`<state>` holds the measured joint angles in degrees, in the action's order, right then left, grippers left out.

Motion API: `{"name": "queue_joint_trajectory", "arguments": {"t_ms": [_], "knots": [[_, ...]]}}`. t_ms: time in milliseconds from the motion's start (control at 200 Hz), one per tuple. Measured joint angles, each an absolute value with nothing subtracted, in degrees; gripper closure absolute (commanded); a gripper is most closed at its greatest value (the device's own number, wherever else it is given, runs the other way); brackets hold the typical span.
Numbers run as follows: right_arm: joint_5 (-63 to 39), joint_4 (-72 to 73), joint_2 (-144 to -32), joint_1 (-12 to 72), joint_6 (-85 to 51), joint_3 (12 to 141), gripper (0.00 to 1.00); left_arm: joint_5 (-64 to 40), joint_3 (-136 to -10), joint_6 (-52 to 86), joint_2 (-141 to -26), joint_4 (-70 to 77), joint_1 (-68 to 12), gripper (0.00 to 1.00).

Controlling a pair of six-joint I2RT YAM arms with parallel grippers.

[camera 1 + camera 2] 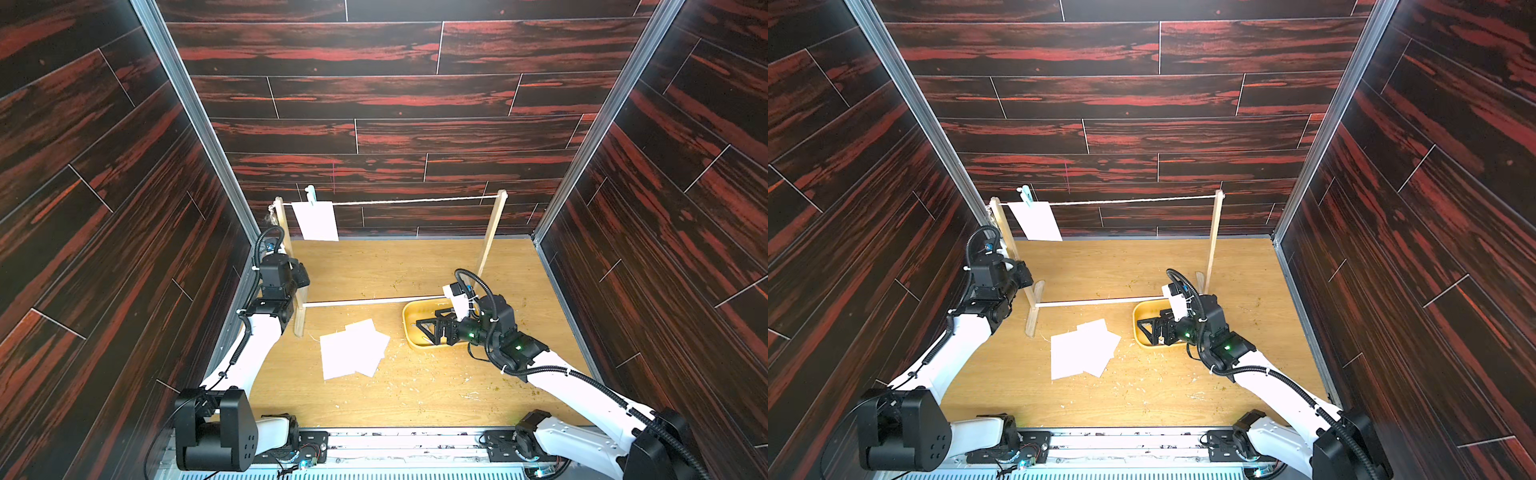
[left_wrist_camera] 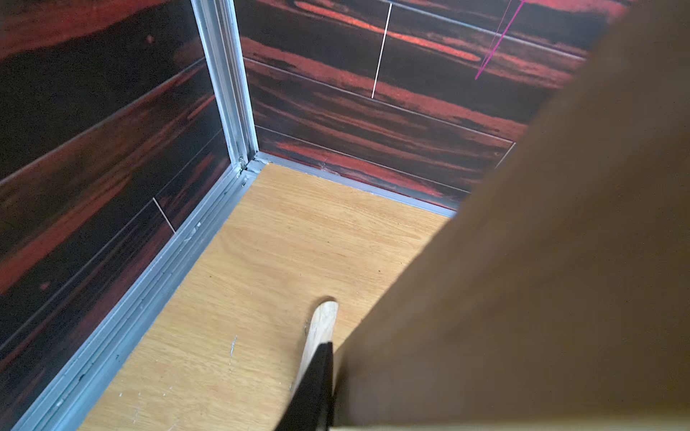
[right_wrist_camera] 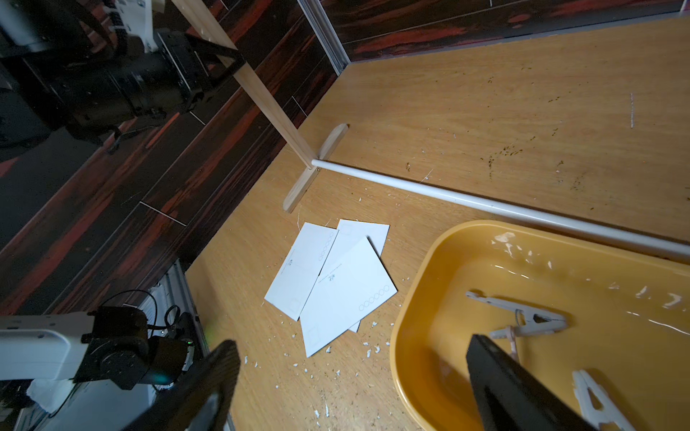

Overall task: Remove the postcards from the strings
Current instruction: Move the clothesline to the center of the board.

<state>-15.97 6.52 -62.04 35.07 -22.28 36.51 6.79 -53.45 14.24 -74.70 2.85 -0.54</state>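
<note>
One white postcard (image 1: 316,220) hangs from the string (image 1: 415,200) near its left end, pinned by a pale clothespin (image 1: 311,195). Three more postcards (image 1: 353,349) lie overlapping on the table, also seen in the right wrist view (image 3: 336,276). My left gripper (image 1: 303,277) is shut on the left wooden upright (image 1: 286,237). In the left wrist view one black finger (image 2: 317,380) presses against the blurred upright (image 2: 522,261). My right gripper (image 1: 426,328) stands open and empty over the near-left rim of the yellow tray (image 3: 410,298).
The rack's right upright (image 1: 492,237) stands behind the tray, and the white base rod (image 1: 370,301) runs along the table between the two feet. Loose clothespins (image 3: 522,317) lie in the tray. Dark walls close in on three sides.
</note>
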Motion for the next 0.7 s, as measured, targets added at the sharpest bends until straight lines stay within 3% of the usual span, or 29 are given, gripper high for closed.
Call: {"name": "queue_joint_trajectory", "arguments": {"t_ms": [75,230,696], "knots": [[-15.97,6.61,-62.04,35.09,-22.28,36.49,0.01,5.96,-53.49,13.41,-74.85,3.05,-0.45,0.89],[-15.92,6.72,-62.04,35.11,-22.24,36.49,0.02,2.31,-54.15,11.79,-75.48,3.03,-0.27,0.97],[-14.79,6.37,-61.91,35.16,-22.02,36.49,0.01,-1.5,-55.44,10.41,-77.95,4.54,-6.0,1.0]]}}
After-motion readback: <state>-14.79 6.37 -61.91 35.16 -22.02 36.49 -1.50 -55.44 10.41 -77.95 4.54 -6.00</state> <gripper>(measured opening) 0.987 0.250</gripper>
